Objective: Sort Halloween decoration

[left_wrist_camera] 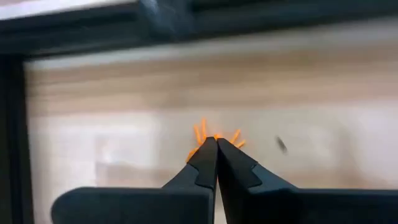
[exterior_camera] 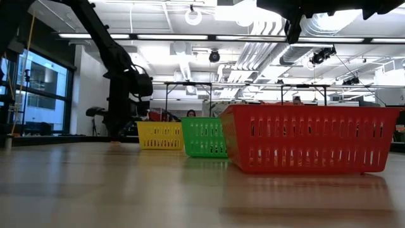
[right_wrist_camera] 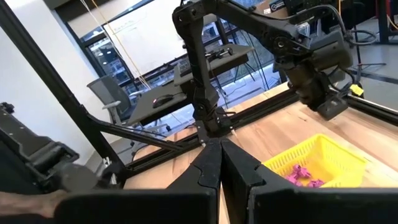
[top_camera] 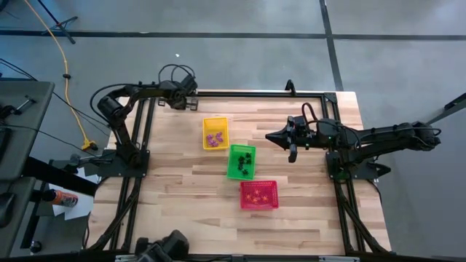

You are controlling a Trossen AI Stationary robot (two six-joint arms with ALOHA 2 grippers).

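Note:
My left gripper (top_camera: 191,104) is at the table's far left corner, pointing down, and is shut on a tiny orange trinket (left_wrist_camera: 214,134) whose thin prongs fan out past the fingertips. My right gripper (top_camera: 269,136) hovers high over the table's right half, right of the yellow basket, shut and empty (right_wrist_camera: 219,142). Three mesh baskets stand in a slanting row. The yellow basket (top_camera: 215,132) holds purple trinkets (right_wrist_camera: 303,175), the green basket (top_camera: 242,161) holds black ones, and the red basket (top_camera: 259,194) holds orange ones. My left gripper pinches the orange trinket between its two fingertips (left_wrist_camera: 205,155), coming from above and pointing down at the wood. Only the orange prongs (left_wrist_camera: 200,132) show beyond the tips. Whether the trinket is lifted clear or still touches the table, I cannot tell.
A black frame rail (top_camera: 255,93) runs along the table's far edge, close behind my left gripper. Open wood lies left of the baskets and along the near edge (top_camera: 189,211). In the low view the red basket (exterior_camera: 310,139) stands nearest, with the green and yellow ones behind it.

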